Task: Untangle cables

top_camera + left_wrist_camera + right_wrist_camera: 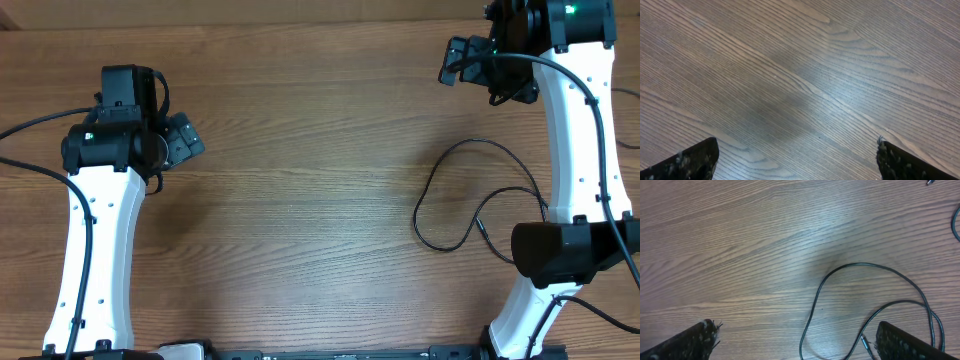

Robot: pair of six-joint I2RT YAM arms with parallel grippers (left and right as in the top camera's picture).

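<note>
Surface: a wood-grain counter (300,200), brown, with the grain running across the overhead view. A pale glare patch and a soft shadow lie ahead of each tool. No room shows beyond the counter top.

Left tool (796,147): its fingers (700,160) are set wide apart with nothing between them, only bare wood below. In the overhead view it sits at the far left, well apart from the cable.

Right tool (796,327): it is also spread wide and grips nothing.

Cable (417,215): a thin black cord lying loose on the counter in one open loop. It is on the base side of the right tool and not touching it. From the right wrist it lies ahead of the tool, between the fingers and nearer the right-hand finger. The strand crosses itself there. A small metal plug tip (865,341) rests just beside that finger, outside the loop.

A second dark cord arc (956,222) is cut off by the edge of the right wrist view, so I cannot tell what it is.
</note>
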